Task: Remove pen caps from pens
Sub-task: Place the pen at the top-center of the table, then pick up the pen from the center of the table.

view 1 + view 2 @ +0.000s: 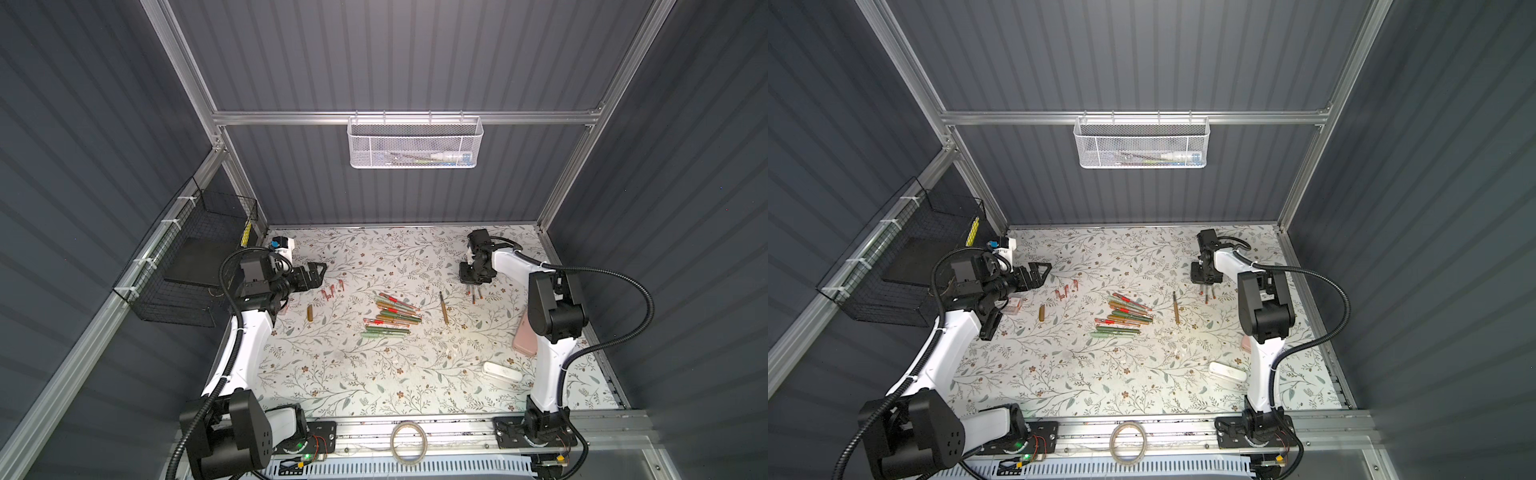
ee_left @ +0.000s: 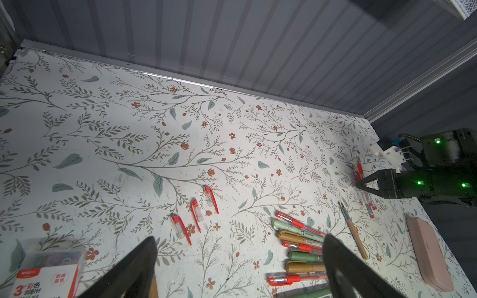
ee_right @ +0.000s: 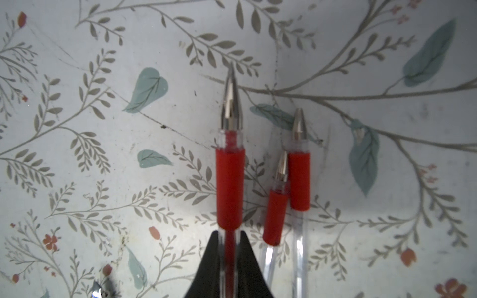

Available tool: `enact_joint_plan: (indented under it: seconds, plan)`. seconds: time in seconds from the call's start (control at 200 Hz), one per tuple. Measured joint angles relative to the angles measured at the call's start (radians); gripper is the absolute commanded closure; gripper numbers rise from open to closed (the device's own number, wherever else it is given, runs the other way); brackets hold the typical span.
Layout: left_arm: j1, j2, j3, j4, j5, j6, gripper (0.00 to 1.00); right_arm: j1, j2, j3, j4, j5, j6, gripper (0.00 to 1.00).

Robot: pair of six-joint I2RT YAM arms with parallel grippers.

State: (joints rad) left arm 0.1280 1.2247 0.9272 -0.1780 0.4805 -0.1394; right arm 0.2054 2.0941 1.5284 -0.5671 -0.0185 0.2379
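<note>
Holding on the right: we are pinching an uncapped clear-barrelled pen [image 3: 229,180] with a red grip sleeve in our right gripper [image 3: 229,232]. Its two black fingers are sitting tight against the clear barrel from both sides, just behind the sleeve. The silver tip is pointing away from the wrist.
Right gripper's place: in both top views it is hanging low over the far right part of the floral-patterned table cover [image 1: 374,374].
Lying beside the held pen: two more uncapped clear pens [image 3: 299,175] with red sleeves are resting on the cover. They are touching each other and pointing the same way.
Left gripper: we are holding our left gripper [image 2: 240,238] spread wide at the left side of the table, with nothing between its fingers.
Caps already off: three clear caps with red clips [image 2: 197,214] are lying near one another just ahead of the left gripper. A mustard-brown cap [image 1: 310,313] is lying alone, nearer the front edge.
Pens waiting: a heap of capped pens [image 1: 392,316] is lying mid-table between our two arms. Clear ones with red caps are mixing with olive-green, pale-green and mustard-brown ones, roughly parallel and touching.
Lone pen: a thin brown uncapped pen [image 1: 444,309] is lying between the heap and the right gripper, apart from both.
Other things: a pink rectangular case [image 2: 428,252] is lying beside our right arm. A white oblong case [image 1: 500,370] is lying near the front right. A red-and-white labelled box of coloured clips [image 2: 49,273] is sitting by the left gripper.
</note>
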Motion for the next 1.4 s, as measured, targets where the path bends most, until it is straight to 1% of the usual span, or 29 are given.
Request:
enact_joint_plan:
  seconds: [0.045,0.135,0.305,0.425,0.58,0.665,0.886,1.016,1.171,1.326,1.401]
  plan:
    - [0.004,0.000,0.000,0.000,0.000,-0.002,0.00,0.000,0.000,0.000,-0.005,0.000,0.004,0.75]
    - [0.006,0.000,0.000,0.000,0.000,-0.003,0.00,0.000,0.003,0.000,-0.013,0.000,0.000,0.72]
    - [0.022,-0.002,0.000,0.000,0.000,-0.003,0.00,0.001,0.000,0.011,-0.030,0.005,-0.005,0.69]
    - [0.029,-0.006,0.000,0.000,0.000,-0.003,0.00,0.013,-0.043,0.001,-0.032,0.015,-0.016,0.68]
    - [0.044,-0.007,0.000,0.001,0.003,-0.008,0.00,0.069,-0.155,-0.003,-0.023,0.002,-0.049,0.65]
    - [0.044,-0.008,-0.004,0.008,0.003,-0.011,0.00,0.119,-0.177,0.026,-0.027,-0.006,-0.074,0.66]
    - [0.051,-0.009,-0.006,0.012,0.008,-0.014,0.00,0.262,-0.092,0.161,-0.054,-0.048,-0.132,0.65]
    - [0.053,-0.010,-0.006,0.015,0.011,-0.014,0.00,0.320,-0.016,0.241,-0.090,-0.063,-0.142,0.65]
    - [0.057,-0.012,-0.007,0.018,0.011,-0.015,0.00,0.319,0.038,0.279,-0.116,-0.063,-0.133,0.66]
    - [0.061,-0.016,-0.008,0.018,0.011,-0.015,0.00,0.305,0.062,0.315,-0.131,-0.097,-0.138,0.65]
    - [0.062,-0.016,-0.008,0.019,0.012,-0.016,0.00,0.326,0.094,0.381,-0.164,-0.105,-0.154,0.66]
